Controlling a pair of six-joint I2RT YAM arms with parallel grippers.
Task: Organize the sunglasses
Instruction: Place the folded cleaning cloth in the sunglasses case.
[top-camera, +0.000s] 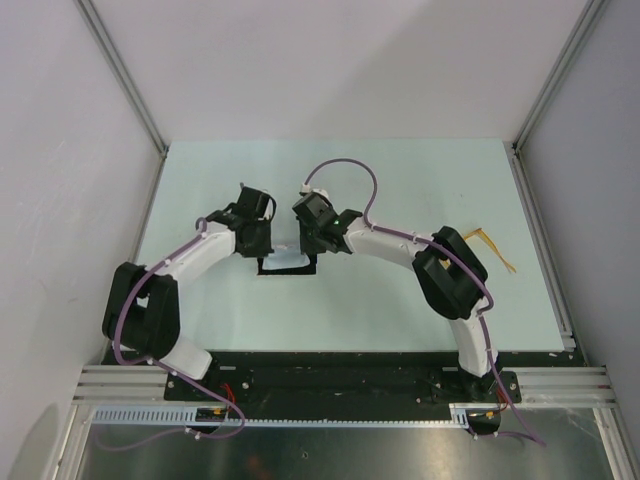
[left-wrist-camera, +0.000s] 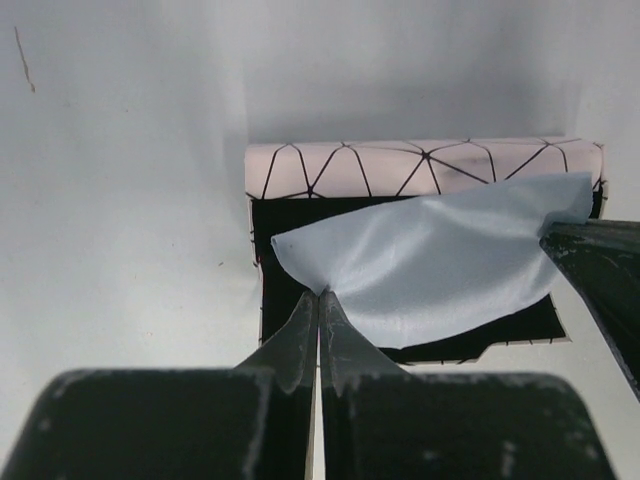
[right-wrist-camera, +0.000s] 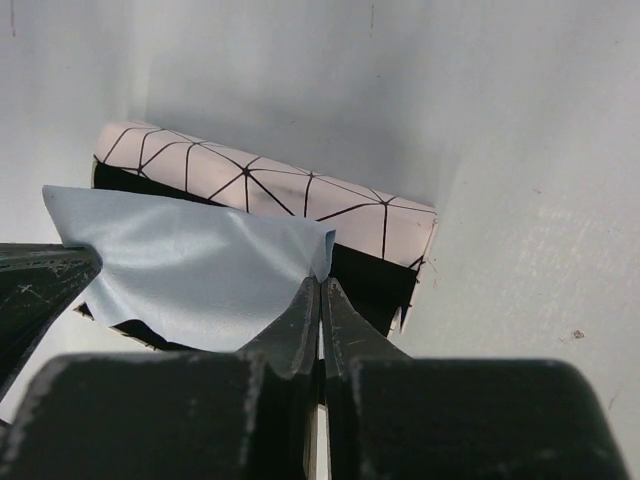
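Cloth over open case, we found left gripper and right gripper jaws closed on its corners, sunglasses centre right.

Overhead, my right arm hides half the sunglasses (lenses too small to tell); cloth covers the case interior.

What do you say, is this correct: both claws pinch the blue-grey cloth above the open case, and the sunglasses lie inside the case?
Not quite. The sunglasses lie on the table, to the right of the right arm, not inside the case; the top external view shows this. Both the left claw and the right claw do pinch the cloth above it.
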